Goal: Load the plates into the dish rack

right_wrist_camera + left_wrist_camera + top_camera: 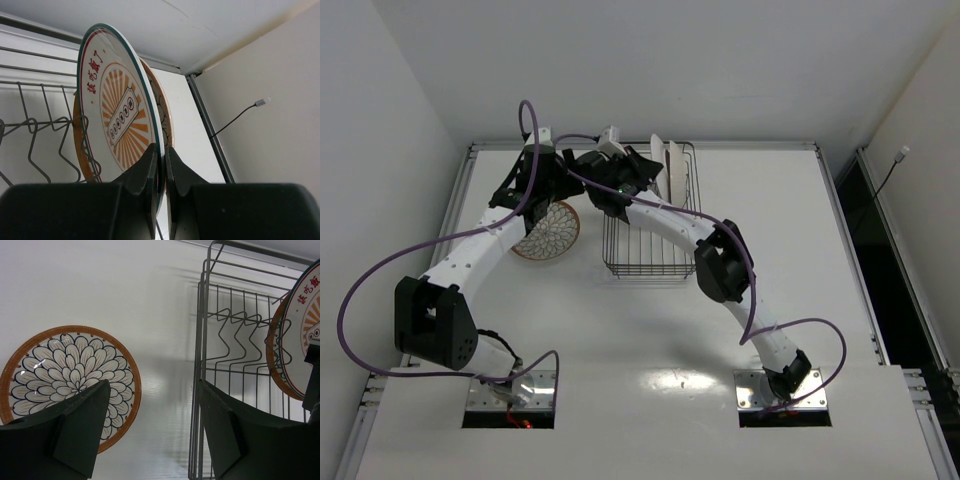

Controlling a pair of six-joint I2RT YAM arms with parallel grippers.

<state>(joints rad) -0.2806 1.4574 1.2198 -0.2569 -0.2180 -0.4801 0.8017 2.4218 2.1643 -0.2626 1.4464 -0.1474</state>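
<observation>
on the bench (770,300), the rack (645,245) sits just right of a flat plate (70,370). at its far end the sunburst plate (120,115) stands on edge beside a second plate (164,117), its rim pinched by the right tool (162,149). the left tool (153,385), spread, hangs above the flat plate's right edge; the rack wall is close on its right.

A white table (620,330) is lying under even light, shining softly near its front edge, and a metal rail (849,250) is running along its right side. Plain white walls (670,60) are closing it in at the back and sides. A thin grey cable (235,120) is running across the right wall, ending in a small plug (262,102).
</observation>
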